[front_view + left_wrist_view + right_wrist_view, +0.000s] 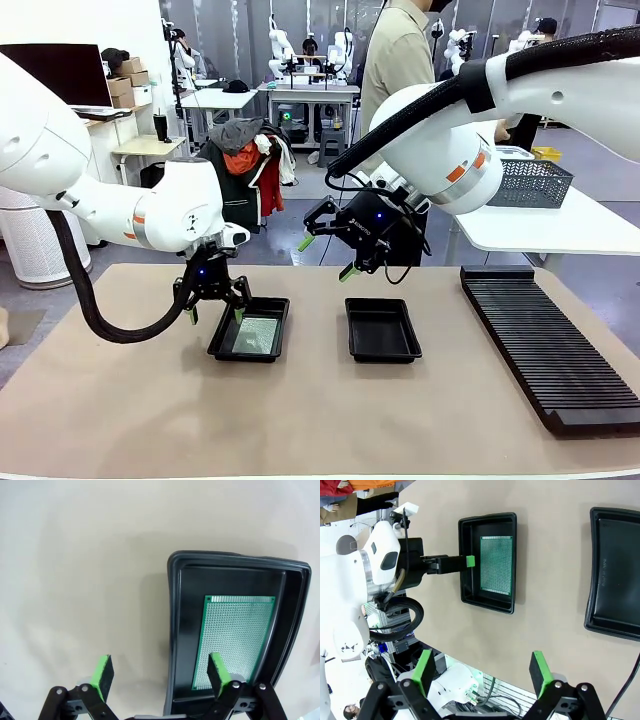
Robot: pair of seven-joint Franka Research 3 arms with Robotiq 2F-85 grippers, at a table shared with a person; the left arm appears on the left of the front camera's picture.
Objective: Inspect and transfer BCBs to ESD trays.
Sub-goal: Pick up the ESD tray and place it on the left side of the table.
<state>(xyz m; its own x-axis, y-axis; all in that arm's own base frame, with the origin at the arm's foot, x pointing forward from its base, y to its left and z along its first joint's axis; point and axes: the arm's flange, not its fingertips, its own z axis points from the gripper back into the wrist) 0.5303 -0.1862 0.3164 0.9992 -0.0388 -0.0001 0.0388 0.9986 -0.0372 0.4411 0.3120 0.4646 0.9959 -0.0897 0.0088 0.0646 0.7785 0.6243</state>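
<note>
Front view: one green board (pixel 250 335) lies flat in the left tray (pixel 283 318); the right tray (pixel 352 330) sits just beside it on the surface (pixel 320 420). The left hand (pixel 213 312) hangs released, straddling the left tray's rim, one fingertip (pixel 216 672) over the board's end. The right hand (pixel 327 257), released and grasping nothing, hangs tilted above the right tray's far end.

White brand lettering on the right gripper's body.

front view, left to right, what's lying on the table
tray with a board in it → empty tray → rack
</note>
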